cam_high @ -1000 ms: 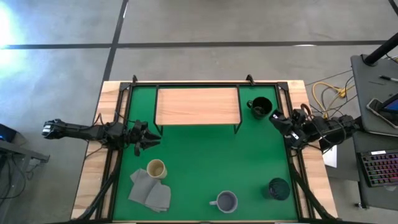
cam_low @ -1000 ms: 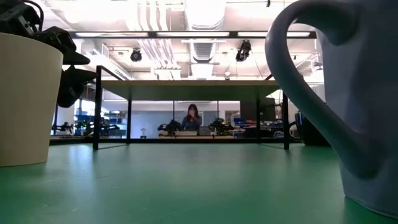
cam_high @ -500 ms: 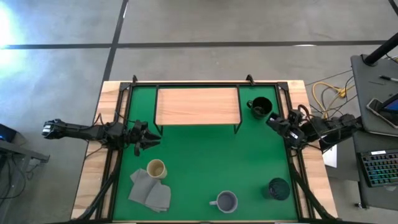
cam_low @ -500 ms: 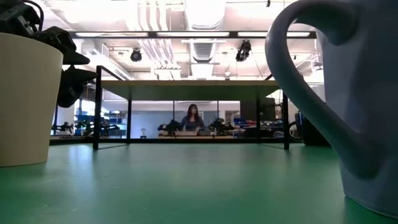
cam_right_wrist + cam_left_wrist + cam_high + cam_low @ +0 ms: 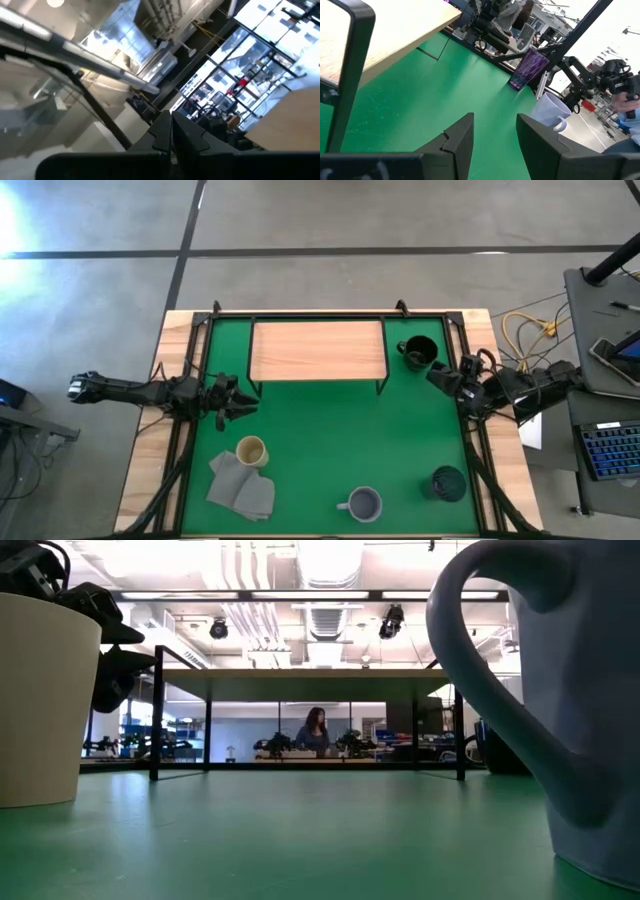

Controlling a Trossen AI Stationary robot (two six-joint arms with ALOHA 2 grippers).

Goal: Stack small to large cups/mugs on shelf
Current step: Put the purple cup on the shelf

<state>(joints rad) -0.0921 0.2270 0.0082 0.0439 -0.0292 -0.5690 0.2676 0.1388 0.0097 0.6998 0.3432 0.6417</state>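
**Cups on the mat, shelf bare, both arms at the table's sides**

Overhead view: the shelf [image 5: 318, 350] sits at the upper middle of the green mat [image 5: 330, 440] with nothing on its board. The black mug [image 5: 418, 353] stands on the mat just right of the shelf. The tan cup [image 5: 251, 451] is at lower left, touching the grey cloth [image 5: 240, 486]. The lavender-grey mug [image 5: 364, 503] is at bottom centre, and the tumbler [image 5: 448, 482] at lower right. The left gripper [image 5: 240, 401] is at the mat's left edge, the right gripper [image 5: 437, 374] at the right edge, near the black mug.

Table-level view: the tan cup [image 5: 40, 700] fills the left edge and the lavender-grey mug [image 5: 545, 700] the right, with the shelf [image 5: 305, 675] across the middle distance. A person [image 5: 316, 730] shows far behind.

Left wrist view: the left gripper [image 5: 495, 142] has its fingers spread, holding nothing; the purple tumbler [image 5: 527, 69] and lavender-grey mug [image 5: 552, 110] stand at upper right.

Right wrist view: the right gripper [image 5: 171, 131] has its fingers pressed together, empty.
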